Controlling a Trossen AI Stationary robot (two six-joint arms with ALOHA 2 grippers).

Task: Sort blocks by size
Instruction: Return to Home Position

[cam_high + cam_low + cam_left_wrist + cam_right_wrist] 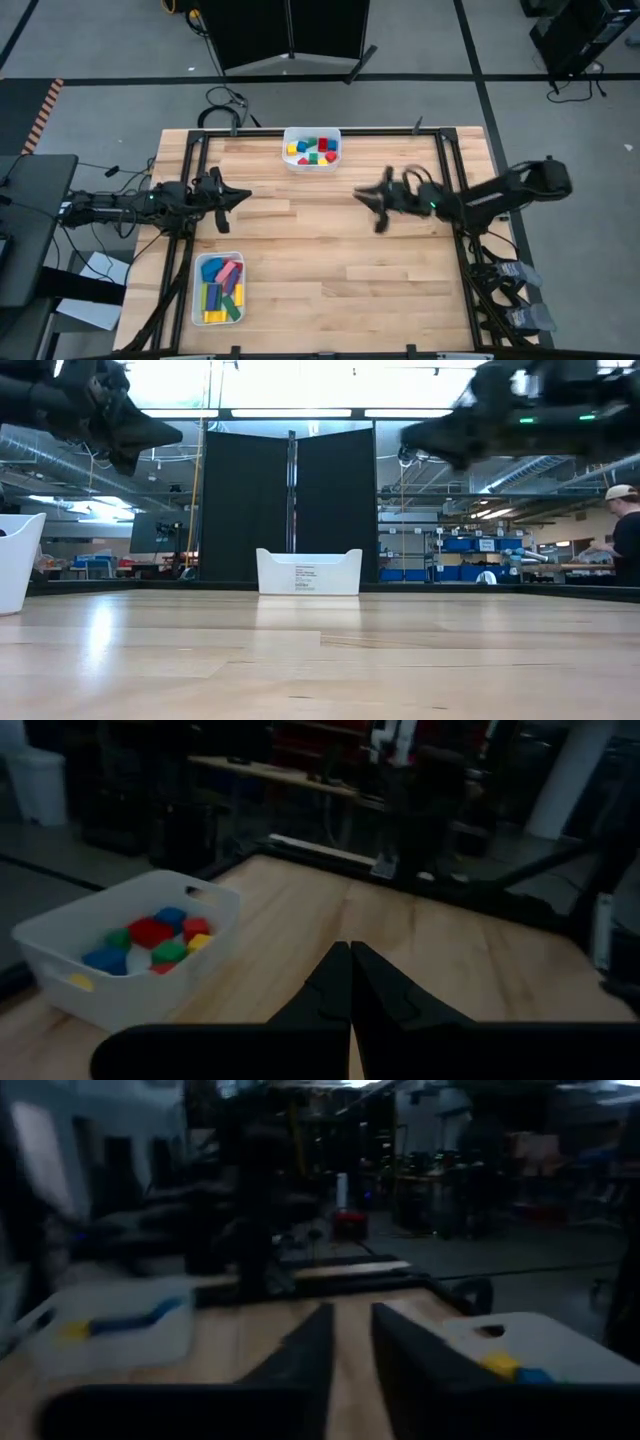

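While both arms hung above table (pixel 400 280), small blocks (pixel 313 151) sat heaped in white bin (pixel 286 135) at its far edge. Left gripper (pixel 243 196), fingers pressed together on nothing, hovered nearer than bin, off toward left side; right gripper (pixel 360 197), fingers slightly parted and empty, nearer than bin, toward right. Longer blocks (pixel 220 290) filled second bin (pixel 196 270), much nearer, left of first

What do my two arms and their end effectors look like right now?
Both arms are dark, nearly black chains of jointed links. The left arm has thin black cables near its base. The right arm shows a small green light. The left end effector and the right end effector each have two dark fingers tapering to pointed tips. No markings are readable.
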